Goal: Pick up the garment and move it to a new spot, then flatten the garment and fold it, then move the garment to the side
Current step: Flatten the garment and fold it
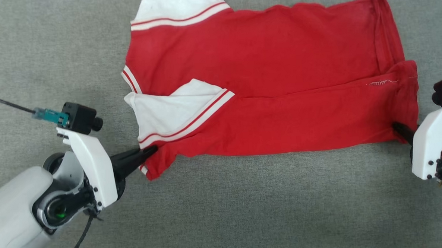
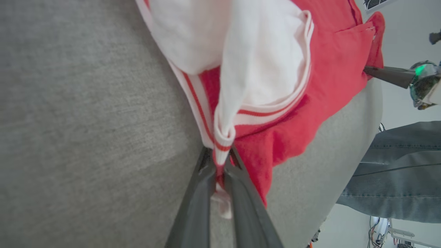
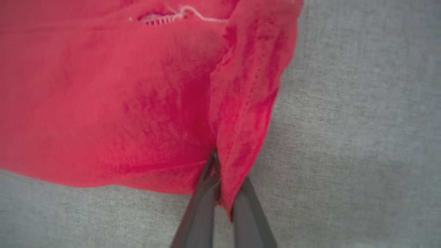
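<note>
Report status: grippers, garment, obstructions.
Left gripper shut on garment, sleeve-end corner. Right gripper shut on hem corner. Near edge folded over, lying on grey surface. Person's jeans beyond its edge.

Nothing can be read: the red jersey T-shirt shows plain cloth (the white thread at three o'clock is stitching, not lettering).

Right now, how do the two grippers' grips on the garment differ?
The left gripper pinches striped white-and-red trim; the right gripper pinches plain red hem. The left gripper holds the near left corner of the garment, the right gripper the near right corner. Both are shut on it.
</note>
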